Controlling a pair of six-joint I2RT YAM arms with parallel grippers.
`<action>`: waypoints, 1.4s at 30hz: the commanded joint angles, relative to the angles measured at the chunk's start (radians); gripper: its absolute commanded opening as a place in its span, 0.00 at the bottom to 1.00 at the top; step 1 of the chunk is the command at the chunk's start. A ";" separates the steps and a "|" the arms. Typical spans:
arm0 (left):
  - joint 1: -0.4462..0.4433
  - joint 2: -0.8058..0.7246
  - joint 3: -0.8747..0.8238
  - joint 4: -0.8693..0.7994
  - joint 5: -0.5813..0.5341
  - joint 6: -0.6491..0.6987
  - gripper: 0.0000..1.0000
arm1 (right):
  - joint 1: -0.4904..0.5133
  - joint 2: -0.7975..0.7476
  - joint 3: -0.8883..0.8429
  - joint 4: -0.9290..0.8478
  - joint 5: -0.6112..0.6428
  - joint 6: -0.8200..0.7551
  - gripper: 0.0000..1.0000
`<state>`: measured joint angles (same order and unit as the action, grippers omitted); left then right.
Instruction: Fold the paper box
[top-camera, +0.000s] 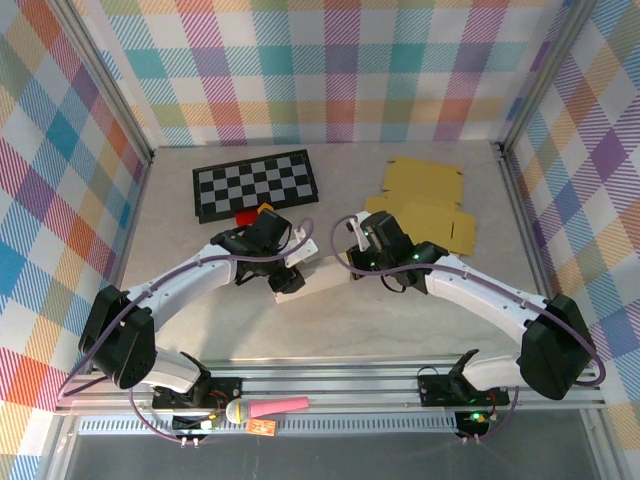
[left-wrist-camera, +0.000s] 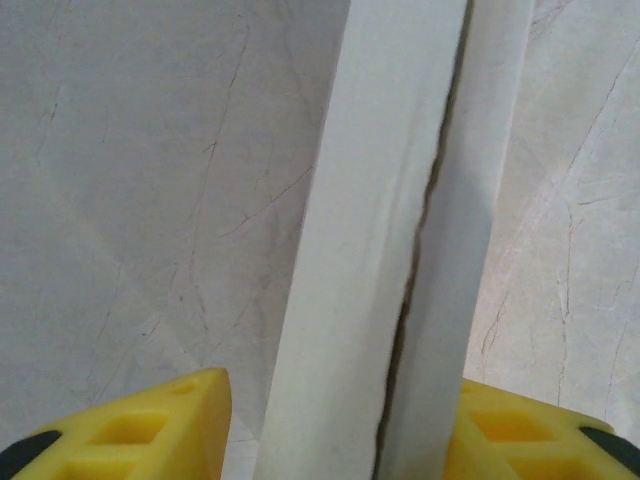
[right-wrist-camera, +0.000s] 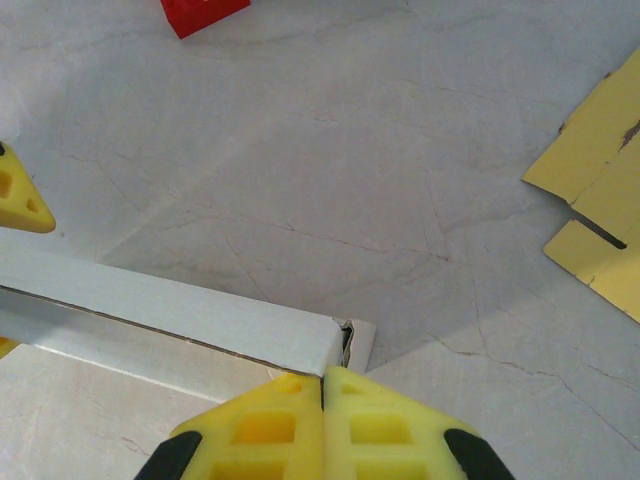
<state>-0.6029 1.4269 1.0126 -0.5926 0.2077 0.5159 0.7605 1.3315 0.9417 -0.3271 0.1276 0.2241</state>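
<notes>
Two sets of fingers on one long white paper box (top-camera: 318, 272), lying mid-table (top-camera: 330, 330) betw. my arms. Left fingers (left-wrist-camera: 140, 430) stand apart, straddling the box's left end: gap showing on one side, other pad right against the wall, so no real clamp. Right fingers (right-wrist-camera: 270, 420) are pressed together, tips at the box's right end by the little tuck flap; can't tell if they pinch anything thin. Step, I reckon: closing up the ends. Body's folded, a seam gapes along the top. Next move needs left to steady w/o crushing, right to nudge that flap in. Spare yellow cardboard (top-camera: 425, 205) sits well apart.
</notes>
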 joint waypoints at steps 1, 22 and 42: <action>0.013 -0.041 0.012 0.039 0.004 -0.053 0.51 | 0.019 0.009 -0.001 -0.022 0.027 0.033 0.00; 0.021 -0.312 -0.057 -0.017 -0.162 -0.440 0.59 | 0.051 0.090 0.151 -0.157 0.099 0.119 0.00; 0.064 -0.239 0.148 -0.441 -0.144 -0.661 0.36 | 0.051 0.110 0.164 -0.175 0.092 0.126 0.00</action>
<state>-0.5522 1.1610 1.1263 -0.9707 0.0143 -0.1154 0.8055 1.4307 1.0885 -0.4652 0.2169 0.3328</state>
